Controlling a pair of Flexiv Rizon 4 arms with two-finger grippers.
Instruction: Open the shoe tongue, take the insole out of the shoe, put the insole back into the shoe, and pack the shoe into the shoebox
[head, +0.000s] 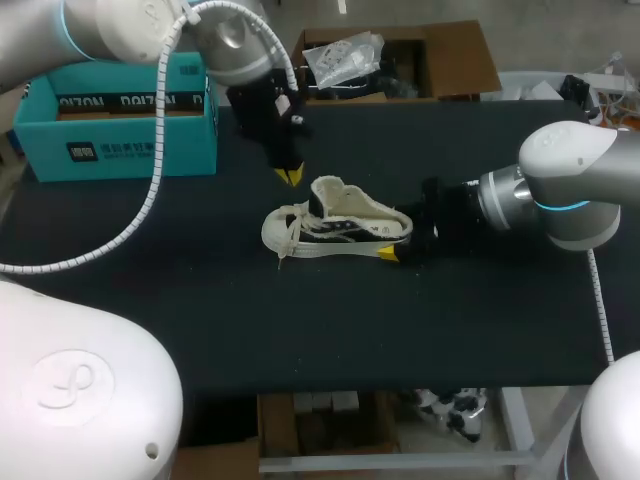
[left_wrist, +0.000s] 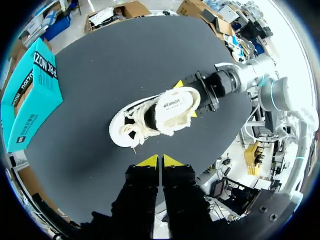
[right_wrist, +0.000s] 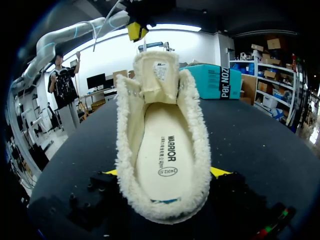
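Note:
A cream fleece-lined shoe (head: 335, 222) stands upright mid-table, laces loose at its toe. Its tongue (right_wrist: 157, 75) is pulled up, and the cream insole (right_wrist: 162, 150) lies flat inside. My right gripper (head: 395, 237) holds the heel; in the right wrist view both yellow fingertips (right_wrist: 220, 172) press the shoe's sides. My left gripper (head: 290, 175) hangs just behind the shoe's opening, shut and empty, tips together (left_wrist: 160, 161) with the shoe (left_wrist: 160, 112) ahead of them. The teal shoebox (head: 115, 120) stands at the back left of the table.
The black table (head: 200, 310) has free room in front of and to the left of the shoe. My left arm's white coiled cable (head: 140, 210) hangs over the table's left part.

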